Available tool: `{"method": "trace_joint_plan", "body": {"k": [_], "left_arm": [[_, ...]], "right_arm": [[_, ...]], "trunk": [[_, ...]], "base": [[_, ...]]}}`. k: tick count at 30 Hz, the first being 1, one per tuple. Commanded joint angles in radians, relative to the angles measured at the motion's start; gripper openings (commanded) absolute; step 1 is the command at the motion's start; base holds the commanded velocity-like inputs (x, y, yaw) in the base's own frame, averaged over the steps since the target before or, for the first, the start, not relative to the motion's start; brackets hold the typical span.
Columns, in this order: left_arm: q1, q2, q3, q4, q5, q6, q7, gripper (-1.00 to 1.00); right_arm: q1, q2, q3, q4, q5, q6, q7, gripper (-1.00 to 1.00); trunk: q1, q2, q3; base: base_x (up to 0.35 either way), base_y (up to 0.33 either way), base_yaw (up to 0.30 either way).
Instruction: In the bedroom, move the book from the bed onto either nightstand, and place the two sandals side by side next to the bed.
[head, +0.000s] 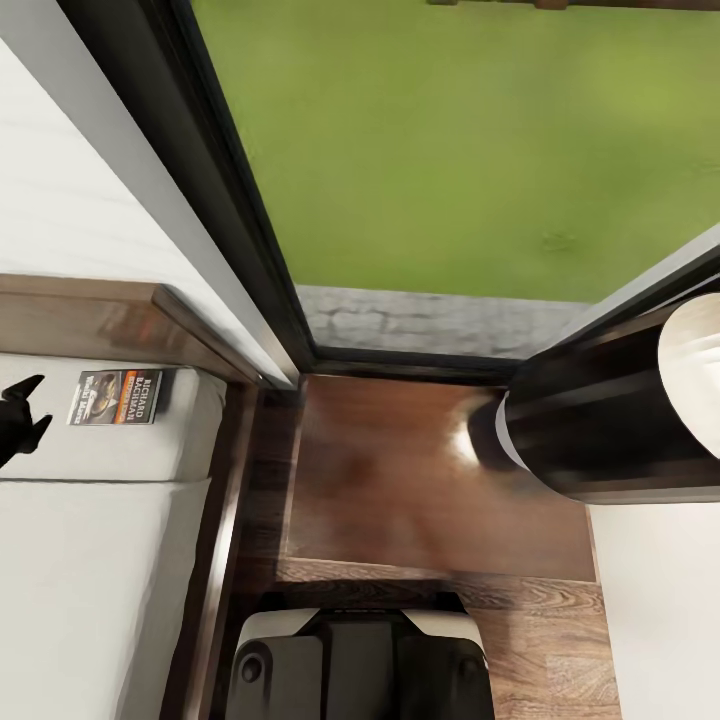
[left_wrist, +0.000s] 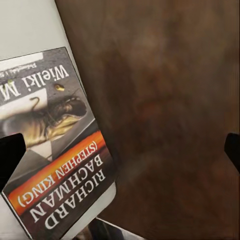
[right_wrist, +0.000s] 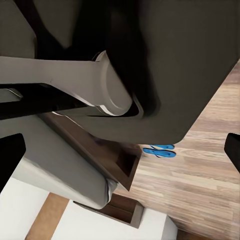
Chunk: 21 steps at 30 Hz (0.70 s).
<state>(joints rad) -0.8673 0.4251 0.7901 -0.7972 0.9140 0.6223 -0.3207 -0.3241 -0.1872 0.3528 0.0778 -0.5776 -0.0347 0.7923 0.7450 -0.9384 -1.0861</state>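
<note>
1. Dark plastic of the robot's own base (head: 360, 665) sits nearest in the head view, on wood-plank floor (head: 545, 640).
2. Just ahead: glossy brown top of the nightstand (head: 400, 480), bare but for a lamp, tucked between the bed (head: 90, 560) and the window (head: 450, 140).
3. The black-shaded lamp stands on the nightstand's right side. The right gripper (right_wrist: 120, 150) has its fingertips wide apart at the frame edges and nothing between them; the two sandals (right_wrist: 160, 150) show beyond it, together on the floor.
4. Book (head: 117, 396) lies flat on the off-white mattress near the headboard (head: 100, 320), close to the bed edge facing the nightstand.
5. Left gripper (head: 22, 415) hangs just beside the book, jaws spread, empty; the left wrist view puts one fingertip (left_wrist: 11, 155) over the cover's edge.
6. Judgement: book step in hand, pre-grasp. Next move calls for lowering, closing on the thin cover's edge, then carrying it right onto the nightstand.
</note>
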Motion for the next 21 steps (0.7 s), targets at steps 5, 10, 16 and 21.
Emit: {"method": "trace_joint_plan", "body": {"k": [5, 10, 16, 21], "left_arm": [[-0.001, -0.002, -0.055, 0.018, 0.002, -0.040, -0.032, 1.00], [-0.001, -0.002, -0.074, 0.015, 0.003, -0.049, -0.036, 1.00], [-0.001, -0.001, -0.077, -0.010, 0.003, -0.050, -0.037, 1.00], [-0.001, 0.000, -0.076, -0.064, 0.003, -0.051, -0.034, 1.00]], "right_arm": [[-0.001, 0.000, 0.008, 0.003, -0.008, -0.004, 0.005, 1.00], [-0.001, 0.000, 0.009, 0.003, -0.008, -0.004, 0.005, 1.00], [-0.001, 0.000, 0.009, 0.003, -0.008, -0.004, 0.005, 1.00], [-0.001, 0.000, 0.008, 0.003, -0.008, -0.004, 0.005, 1.00]], "trunk": [[0.000, -0.001, 0.000], [0.000, -0.001, 0.000], [0.000, -0.001, 0.000], [0.000, -0.001, 0.000]], "base": [[0.000, 0.000, 0.000], [0.000, 0.000, 0.000], [0.000, 0.000, 0.000], [0.000, 0.000, 0.000]]}}
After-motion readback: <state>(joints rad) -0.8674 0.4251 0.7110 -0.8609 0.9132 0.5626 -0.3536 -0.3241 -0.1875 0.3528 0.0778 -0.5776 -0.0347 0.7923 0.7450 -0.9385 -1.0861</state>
